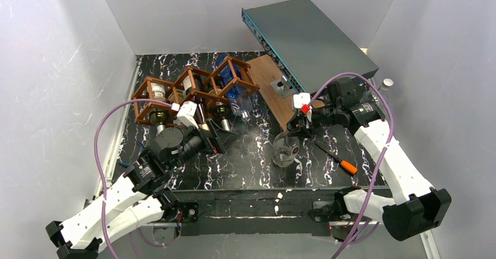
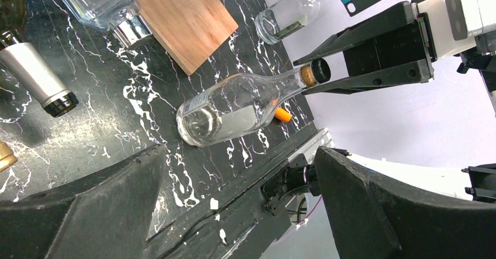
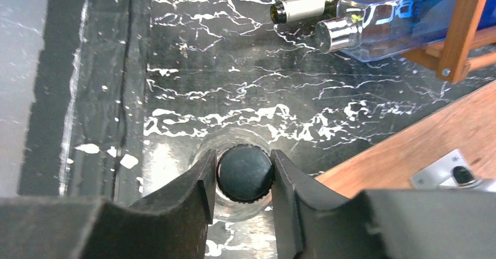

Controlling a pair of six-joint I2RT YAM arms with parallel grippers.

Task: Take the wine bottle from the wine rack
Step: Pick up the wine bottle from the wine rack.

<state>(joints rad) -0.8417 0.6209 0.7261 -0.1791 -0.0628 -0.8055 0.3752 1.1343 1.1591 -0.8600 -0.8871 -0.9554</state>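
Observation:
The clear glass wine bottle (image 1: 285, 151) stands on the black marble table (image 1: 245, 165), apart from the wine rack (image 1: 193, 86) at the back left. My right gripper (image 1: 299, 124) is shut on its black cap (image 3: 244, 172), one finger on each side; the left wrist view shows the same grip on the bottle (image 2: 234, 107). The reddish-brown lattice rack holds other bottles, among them a blue one (image 3: 398, 19). My left gripper (image 1: 222, 137) hangs open and empty just in front of the rack, its fingers (image 2: 82, 212) spread wide.
A flat wooden board (image 1: 274, 89) leans by a grey-teal box (image 1: 310, 37) at the back. A screwdriver with an orange handle (image 1: 342, 161) lies right of the bottle. Another clear bottle (image 1: 384, 86) sits at the far right.

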